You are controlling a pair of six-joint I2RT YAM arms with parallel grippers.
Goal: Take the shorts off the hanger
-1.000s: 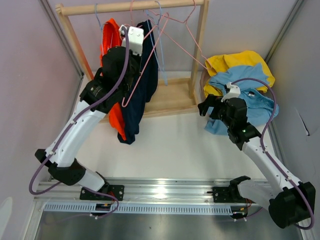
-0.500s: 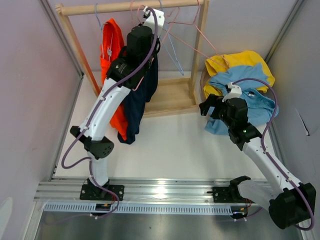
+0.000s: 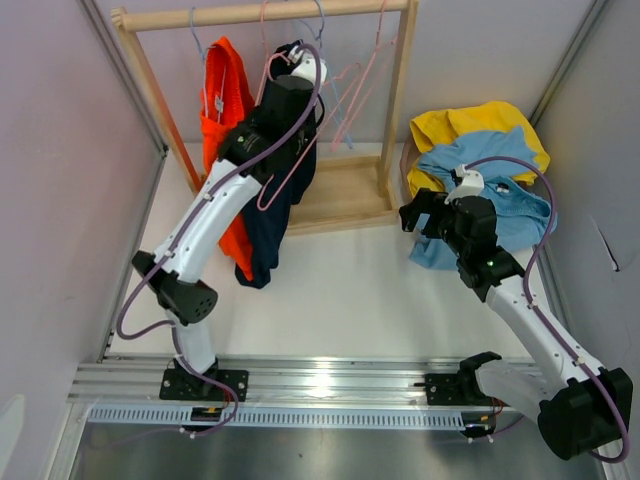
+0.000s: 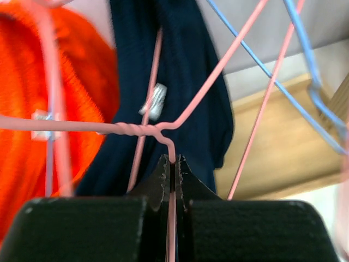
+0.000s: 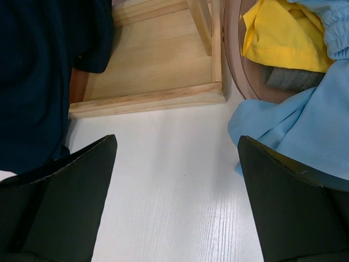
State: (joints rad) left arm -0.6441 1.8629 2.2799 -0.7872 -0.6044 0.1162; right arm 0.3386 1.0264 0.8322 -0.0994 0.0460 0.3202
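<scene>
Navy shorts (image 3: 272, 215) hang on a pink wire hanger (image 3: 259, 200) below the wooden rail (image 3: 230, 14). My left gripper (image 3: 293, 72) is high at the rack, just under the rail, and is shut on the hanger's wire. In the left wrist view the pink wire (image 4: 136, 129) runs from its twisted neck down between my closed fingertips (image 4: 163, 166), with the navy shorts (image 4: 182, 82) behind. Orange shorts (image 3: 222, 100) hang to the left and also show in the left wrist view (image 4: 82, 98). My right gripper (image 3: 412, 215) is open and empty, low over the white table (image 5: 174, 164).
Empty pink and blue hangers (image 3: 350, 90) hang tilted at the rail's right end. The rack's wooden base (image 3: 345, 195) lies below. A basket (image 5: 232, 60) with yellow (image 3: 470, 122) and light blue clothes (image 3: 500, 190) sits at the right. Walls stand close on both sides.
My left gripper moved down and sideways, with the pink hanger in it. The empty hangers swung. The right arm has not moved.
</scene>
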